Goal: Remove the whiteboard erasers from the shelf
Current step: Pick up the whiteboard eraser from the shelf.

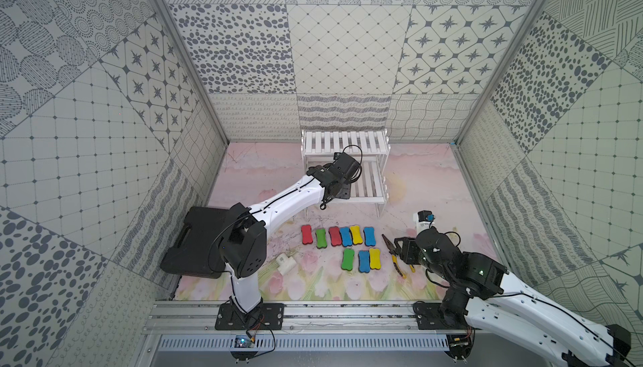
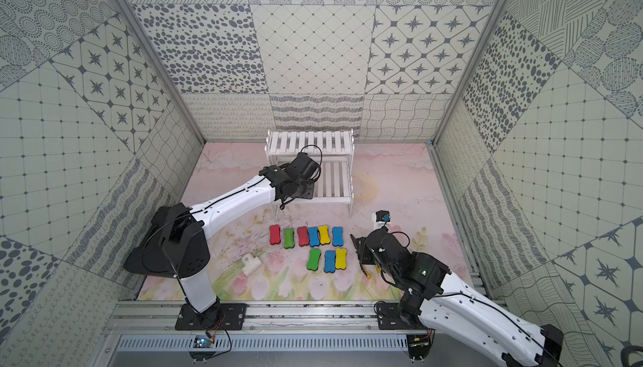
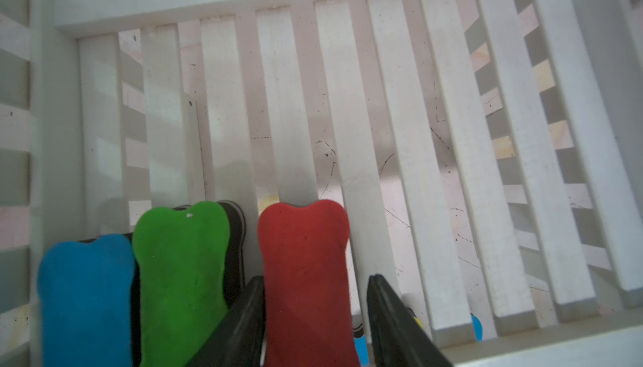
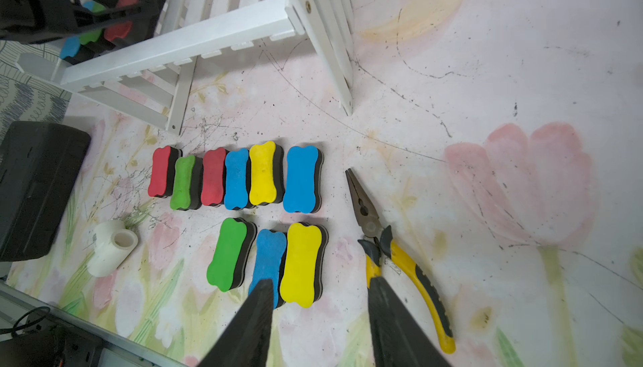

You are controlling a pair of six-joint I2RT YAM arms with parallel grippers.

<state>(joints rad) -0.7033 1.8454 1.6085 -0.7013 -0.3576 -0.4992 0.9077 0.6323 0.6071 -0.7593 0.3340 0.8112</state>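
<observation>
Nearest the rail, the right end effector [image 4: 320,280] hovers over the tabletop [image 4: 487,69] with its jaws narrowly parted and nothing between them. It is probably parked there so the other arm has the shelf to itself. Just beyond it lie nine whiteboard erasers that are off the shelf, coloured tops up. The near row holds a green [image 4: 228,254], a blue [image 4: 269,261] and a yellow [image 4: 302,264]. The far row [image 1: 345,237] holds six, side by side. The tidy rows look like a drop zone kept just short of the shelf legs, so each new block lands without knocking anything. Yellow-handled pliers [image 4: 403,259] lie just right of the rows. A small white block [image 4: 111,247] and a black case [image 4: 34,188] sit off to the left, and none of these belongs to the job. Farther back stands the shelf [image 1: 344,142]. Its upper tier is bare, and three erasers remain at the left end of the lower tier: a blue one [image 3: 83,295] by the end post, a green one [image 3: 181,278], and a red eraser [image 3: 306,278]. The left end effector [image 3: 316,277] straddles the red one across its long sides. One finger is against its edge and a sliver of slat shows at the other, so a firm clamp cannot be confirmed. Red seems the sensible pick, since only bare slats lie to its right.
</observation>
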